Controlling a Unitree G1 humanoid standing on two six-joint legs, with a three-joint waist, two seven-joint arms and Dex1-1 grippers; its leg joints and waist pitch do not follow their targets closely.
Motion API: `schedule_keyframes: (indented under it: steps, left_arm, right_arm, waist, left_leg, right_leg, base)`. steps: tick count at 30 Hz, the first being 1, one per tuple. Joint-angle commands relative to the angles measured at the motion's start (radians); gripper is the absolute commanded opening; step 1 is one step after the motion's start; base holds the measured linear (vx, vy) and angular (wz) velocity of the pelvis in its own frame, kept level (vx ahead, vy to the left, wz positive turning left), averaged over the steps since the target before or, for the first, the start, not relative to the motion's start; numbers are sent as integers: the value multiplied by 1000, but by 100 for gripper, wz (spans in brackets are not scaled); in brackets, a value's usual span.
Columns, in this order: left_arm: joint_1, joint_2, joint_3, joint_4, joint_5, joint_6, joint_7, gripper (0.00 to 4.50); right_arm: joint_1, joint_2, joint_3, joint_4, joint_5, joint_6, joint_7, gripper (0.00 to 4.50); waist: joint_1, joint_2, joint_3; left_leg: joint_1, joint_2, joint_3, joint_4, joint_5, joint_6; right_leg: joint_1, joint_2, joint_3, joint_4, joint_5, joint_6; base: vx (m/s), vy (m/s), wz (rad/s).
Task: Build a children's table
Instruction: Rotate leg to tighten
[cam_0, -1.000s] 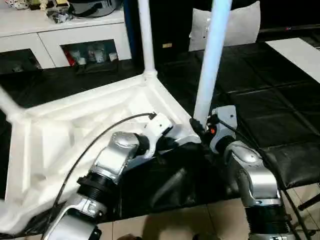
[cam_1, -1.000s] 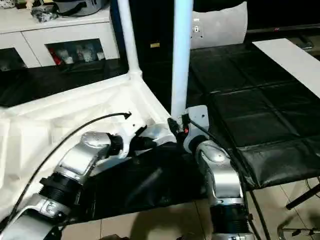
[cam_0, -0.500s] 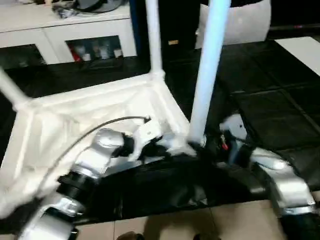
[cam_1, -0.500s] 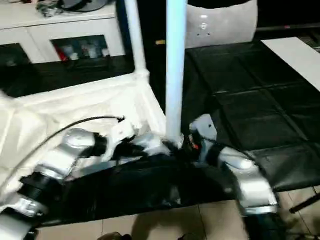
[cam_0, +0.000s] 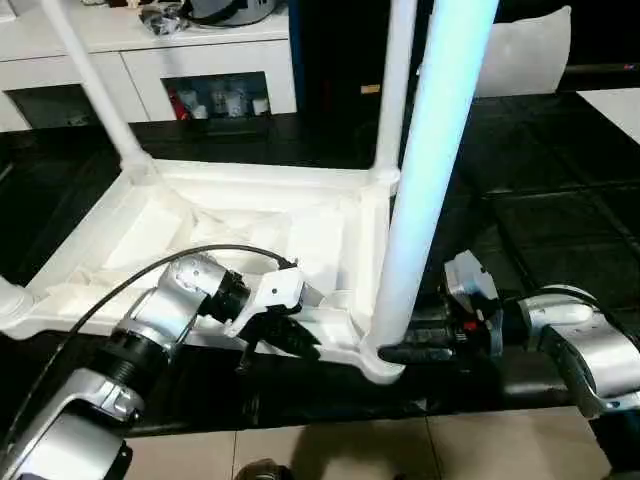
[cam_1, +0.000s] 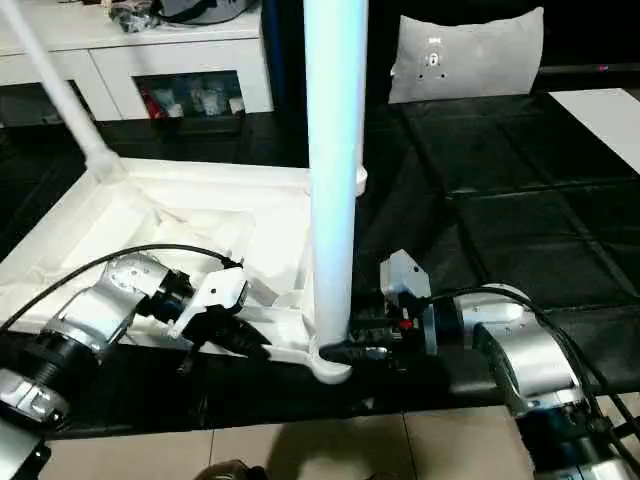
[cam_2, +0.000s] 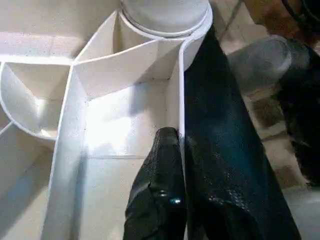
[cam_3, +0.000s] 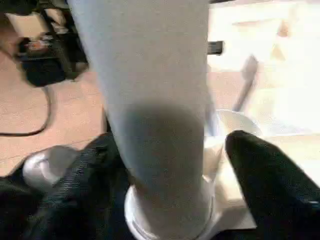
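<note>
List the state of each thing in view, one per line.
Table top: upside down, underside up.
Near leg: upright in its corner socket.
Left gripper: shut on the table top's rim.
Right gripper: fingers either side of the near leg's base.
Cabinet: doors closed.

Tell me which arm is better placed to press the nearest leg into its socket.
Right. The right gripper has a finger on each side of the nearest leg at its base, while the left gripper pinches the tabletop rim.
</note>
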Motion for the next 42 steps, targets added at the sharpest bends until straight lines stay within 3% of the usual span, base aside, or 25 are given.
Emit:
schedule_keyframes:
  steps: [1, 10, 11, 16, 20, 23, 24, 28, 29, 31, 33, 36, 42]
  left_arm:
    - [-34, 15, -49, -10, -22, -38, -76, 0]
    - [-62, 19, -99, 27, -42, -81, -77, 0]
    - [-66, 20, -105, 31, -45, -86, -77, 0]
    - [-69, 23, -111, 35, -47, -92, -77, 0]
    - [-67, 20, -105, 39, -52, -83, -77, 0]
    - [-49, 3, -53, 16, -65, -32, -65, 0]
    - [-44, -2, -41, 3, -73, -13, -43, 0]
    - [-23, -25, -13, -47, -81, 70, 73, 0]
    - [-16, -41, -3, -64, -81, 114, 122, 0]
    - [-5, -82, 20, -94, -85, 180, 213, 0]
    - [-3, -100, 29, -103, -84, 203, 244, 0]
    - [-9, -167, 53, -111, -66, 252, 355, 0]
    - [-27, -265, 88, -110, -40, 318, 527, 0]
  right_arm:
    - [-25, -17, 22, 6, 21, 14, 52, 327]
    - [-50, -10, 60, 47, 10, -8, 89, 260]
    - [-54, -6, 63, 51, 9, -13, 90, 225]
    - [-59, -4, 71, 50, 21, 1, 100, 198]
    - [-51, -7, 78, 29, 37, 31, 107, 195]
    - [-19, -3, 66, -18, 67, 87, 77, 194]
    - [-6, 4, 60, -38, 76, 111, 50, 194]
    - [41, 67, 43, -83, 48, 126, -107, 194]
    - [46, 104, 33, -78, 21, 121, -184, 194]
    - [52, 170, 21, -72, -19, 122, -312, 194]
    - [53, 194, 18, -73, -31, 130, -356, 194]
    - [52, 269, 15, -74, -63, 159, -477, 193]
    - [42, 372, 5, -64, -107, 187, -657, 193]
  waist:
    - [-1, -22, -71]
    - [5, -21, -69]
    - [5, -20, -68]
    - [5, -21, -68]
    - [6, -21, -69]
    - [7, -22, -67]
    - [9, -15, -64]
    - [8, -19, -62]
    - [5, -15, -57]
    - [-9, -19, -54]
    - [-31, -20, -47]
    - [-60, -20, -45]
    - [-70, -21, -47]
  left_leg:
    - [15, 50, -12, -71, -204, 82]
    - [17, 50, -10, -71, -209, 72]
    - [17, 51, -10, -72, -212, 69]
    - [16, 51, -10, -72, -212, 66]
    - [17, 52, -10, -72, -210, 65]
    - [17, 52, -10, -73, -202, 68]
    - [18, 52, -10, -74, -210, 66]
    - [19, 53, -11, -79, -232, 49]
    - [17, 49, -13, -80, -260, 38]
    - [17, 45, -16, -84, -286, 13]
    - [13, 38, -23, -90, -326, -5]
    - [17, 37, -23, -89, -349, -5]
    - [16, 34, -21, -87, -329, 22]
  right_leg:
    - [50, -55, 39, -63, -242, -237]
    - [47, -55, 40, -66, -261, -236]
    - [47, -55, 40, -67, -267, -235]
    - [48, -55, 40, -66, -262, -235]
    - [48, -55, 40, -66, -266, -233]
    - [48, -54, 41, -66, -262, -233]
    - [46, -55, 42, -69, -271, -231]
    - [44, -55, 43, -71, -300, -220]
    - [43, -56, 41, -75, -347, -209]
    - [42, -56, 39, -80, -414, -182]
    - [45, -55, 32, -91, -509, -139]
    - [37, -53, 34, -98, -518, -133]
    - [37, -50, 35, -105, -511, -119]
  base:
    - [0, 0, 0]
    - [0, 0, 0]
    - [0, 0, 0]
    - [0, 0, 0]
    - [0, 0, 0]
    - [0, 0, 0]
    - [0, 0, 0]
    - [0, 0, 0]
    - [0, 0, 0]
    - [0, 0, 0]
    - [0, 0, 0]
    - [0, 0, 0]
    - [0, 0, 0]
